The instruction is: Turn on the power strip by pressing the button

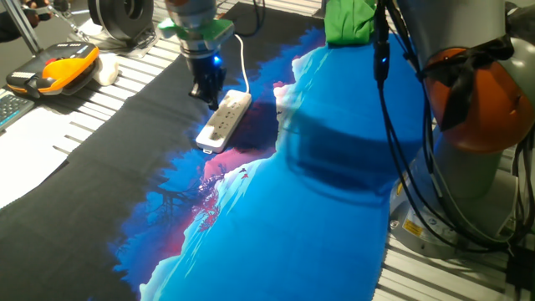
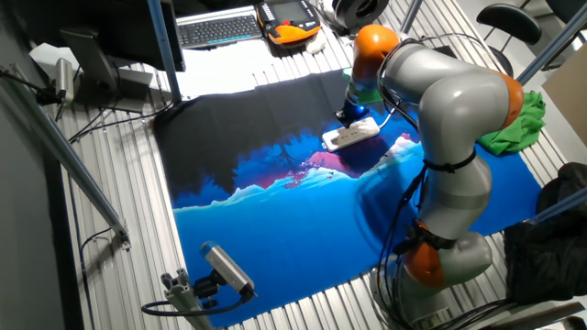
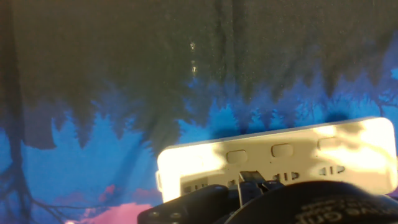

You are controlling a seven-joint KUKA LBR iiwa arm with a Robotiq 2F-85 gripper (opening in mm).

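Observation:
The power strip (image 1: 224, 121) is a long white bar with a row of sockets, lying on a black, blue and pink printed cloth (image 1: 251, 217). Its white cord (image 1: 244, 63) runs off from the far end. My gripper (image 1: 206, 92) hangs low, just left of the strip's far half, with a blue light glowing on the hand. The strip also shows in the other fixed view (image 2: 350, 135), with my gripper (image 2: 352, 114) right behind it. In the hand view the strip (image 3: 280, 155) lies across the lower right, brightly lit, and dark gripper parts cover its near edge. No view shows the gap between the fingertips.
An orange and black device (image 1: 58, 71) lies at the table's far left. A green cloth (image 1: 349, 21) is bunched at the back. A keyboard (image 2: 220, 29) sits beyond the printed cloth. The arm's grey body (image 2: 449, 119) and cables (image 1: 401, 125) stand to the right.

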